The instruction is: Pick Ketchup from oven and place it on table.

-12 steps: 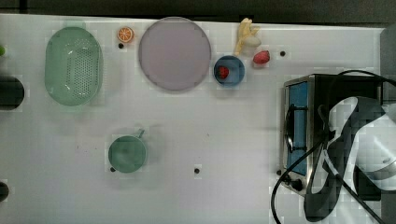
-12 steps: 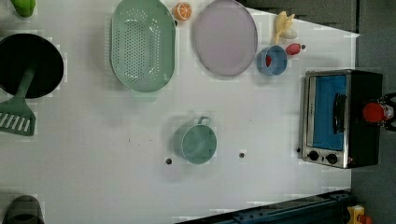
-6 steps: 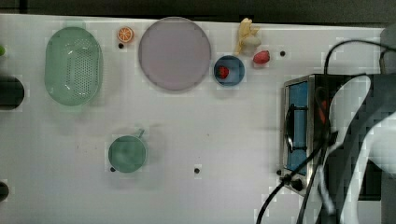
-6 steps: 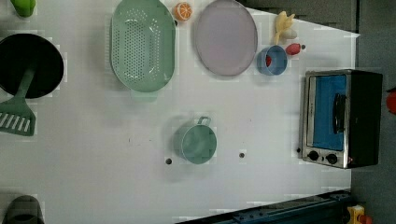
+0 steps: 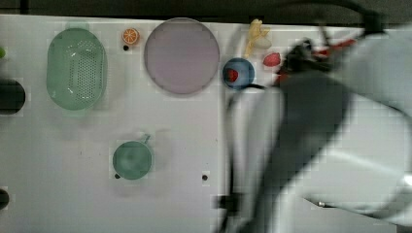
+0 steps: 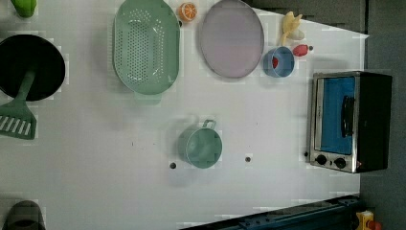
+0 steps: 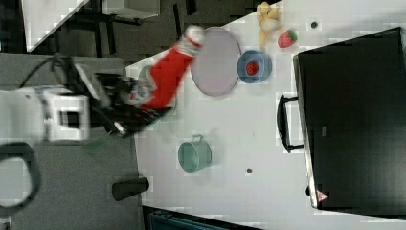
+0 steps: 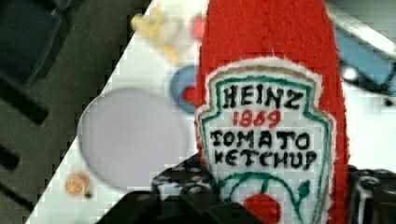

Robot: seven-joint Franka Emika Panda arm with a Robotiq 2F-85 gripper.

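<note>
The white tabletop (image 6: 95,182) carries dishes along its far edge and the oven (image 6: 352,120) at the left view's right. The Ketchup (image 7: 165,76) sits clamped in my hand (image 7: 125,103), lifted off the surface, its white cap aimed toward the lilac plate (image 7: 216,61) in the right view. In the wrist view the label fills the frame between my fingers (image 8: 187,184).

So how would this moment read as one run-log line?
phase: carry | gripper: shut on Ketchup | Ketchup: off table | oven: door shut
</note>
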